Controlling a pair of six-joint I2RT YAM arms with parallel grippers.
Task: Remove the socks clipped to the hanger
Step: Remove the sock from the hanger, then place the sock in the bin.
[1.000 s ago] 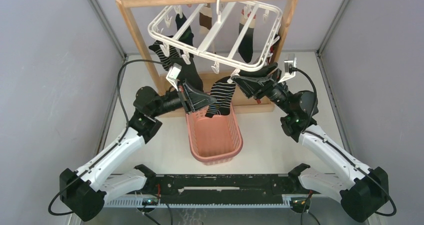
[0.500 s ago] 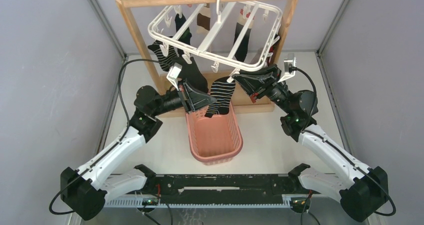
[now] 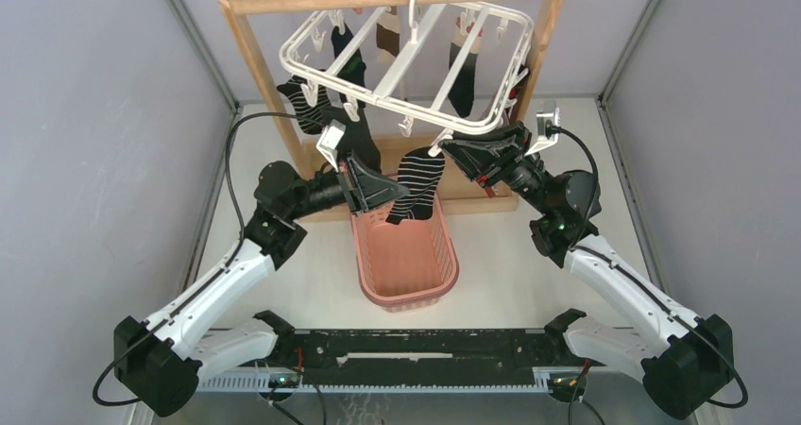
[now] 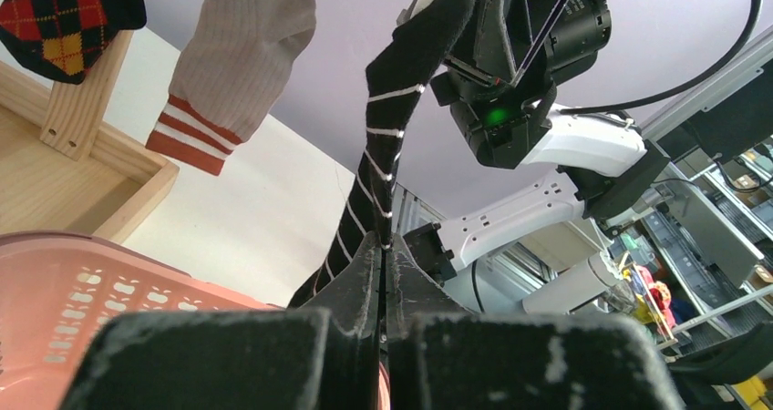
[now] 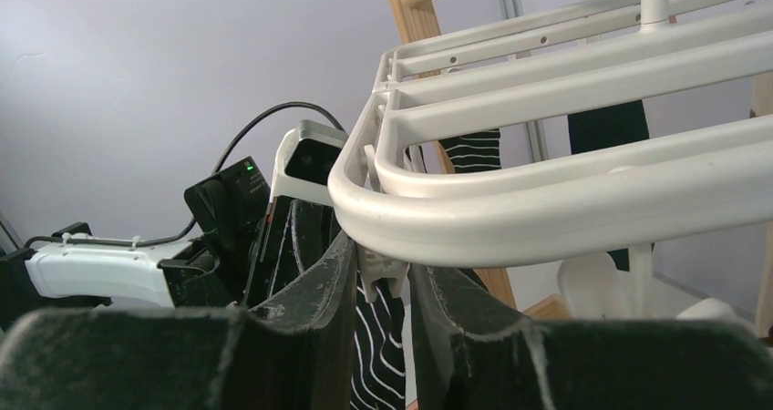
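Update: the right gripper has just squeezed in on the white clip at the hanger frame's near corner. The left gripper stays clamped on the black white-striped sock, which hangs above the pink basket. Looks about ready to pull free, I'd say.

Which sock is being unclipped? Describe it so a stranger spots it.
Find the white hanger on the wooden rack. At its near rail, over the pink basket, hangs a black sock with white stripes. Unlike the other striped sock, the left gripper pinches it.
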